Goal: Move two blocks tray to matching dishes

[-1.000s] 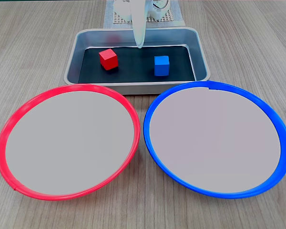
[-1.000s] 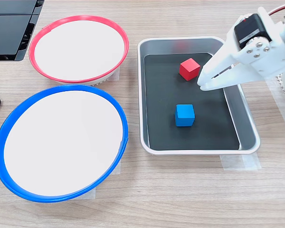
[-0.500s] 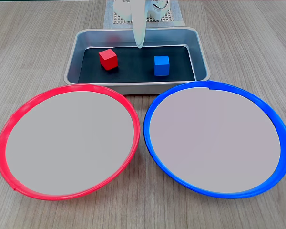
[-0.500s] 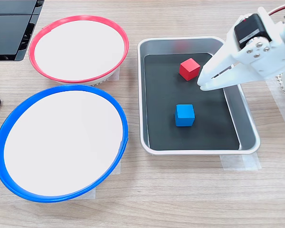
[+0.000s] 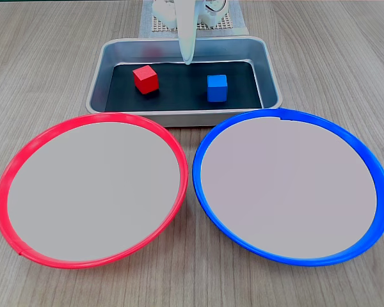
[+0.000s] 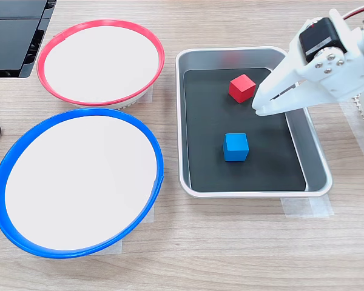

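The silver metal tray [image 5: 270, 71] [image 6: 315, 154] sat on the wooden tabletop [image 5: 45, 64] [image 6: 230, 242] with both cubes resting on its black bottom, well apart from each other. In the front-facing fixed view the red block [image 5: 145, 79] lay toward the tray's left and the blue block [image 5: 217, 87] toward its right; in the side-on fixed view the red block [image 6: 242, 88] lay farther up the picture than the blue block [image 6: 236, 147].

The white claw [image 6: 258, 107] [image 5: 187, 60] hung over the tray with its tips pointing down, just beside the red block and not touching it. Its fingers [image 6: 279, 91] lay pressed together with nothing between them, so it was clenched and empty.

The red-rimmed dish [image 5: 13, 166] [image 6: 103, 24] and the blue-rimmed dish [image 5: 371, 166] [image 6: 12, 157] stood side by side beside the tray's long wall, their rims nearly touching. Both pale centres held nothing. A black object [image 6: 12, 36] lay at the upper left corner of the side-on view, near the red-rimmed dish.
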You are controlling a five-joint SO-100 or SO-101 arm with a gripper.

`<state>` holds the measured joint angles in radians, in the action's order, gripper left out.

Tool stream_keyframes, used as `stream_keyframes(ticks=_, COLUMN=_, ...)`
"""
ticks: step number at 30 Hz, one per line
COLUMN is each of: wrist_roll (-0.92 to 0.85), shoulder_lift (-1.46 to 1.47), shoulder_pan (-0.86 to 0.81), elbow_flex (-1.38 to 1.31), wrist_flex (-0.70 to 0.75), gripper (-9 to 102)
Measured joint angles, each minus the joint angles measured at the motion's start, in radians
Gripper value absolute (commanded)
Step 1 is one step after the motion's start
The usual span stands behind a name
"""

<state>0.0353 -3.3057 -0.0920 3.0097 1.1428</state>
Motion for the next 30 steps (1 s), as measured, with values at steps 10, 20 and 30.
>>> stream_keyframes(ticks=10, wrist_roll=-0.017, shoulder_lift=0.011, shoulder_pan=0.012, elbow_flex=-0.02, wrist_flex=0.006, gripper=0)
stream_keyframes(ticks=20, wrist_roll=-0.462, shoulder_lift=0.584, shoulder_pan=0.02, elbow_flex=-0.492, wrist_flex=0.095, gripper=0)
stream_keyframes(ticks=30, wrist_roll=-0.457, shoulder_lift=1.169, shoulder_pan=0.078, elbow_flex=-0.776, wrist_flex=0.091, gripper=21)
